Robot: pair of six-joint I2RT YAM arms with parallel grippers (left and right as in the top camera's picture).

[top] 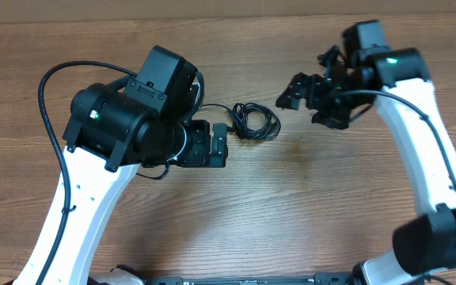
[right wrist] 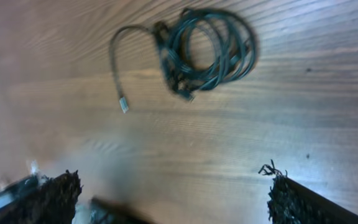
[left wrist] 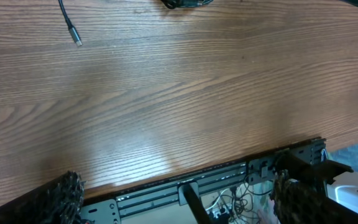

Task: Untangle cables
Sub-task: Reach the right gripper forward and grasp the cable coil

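Item: cables [right wrist: 207, 53], one coiled bundle, untouched. Left gripper [left wrist: 178, 190], right gripper [right wrist: 173, 196]: wide open, empty. Step, likely: approach. You next need a pinch on the coil's right side.

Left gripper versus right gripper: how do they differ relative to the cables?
Overhead, the left gripper sits close beside the cables, while the right gripper stands apart on their other side. The left gripper's camera catches the cables only at its top edge; the right gripper's camera shows them whole, ahead of its fingers. Both are open and hold nothing.
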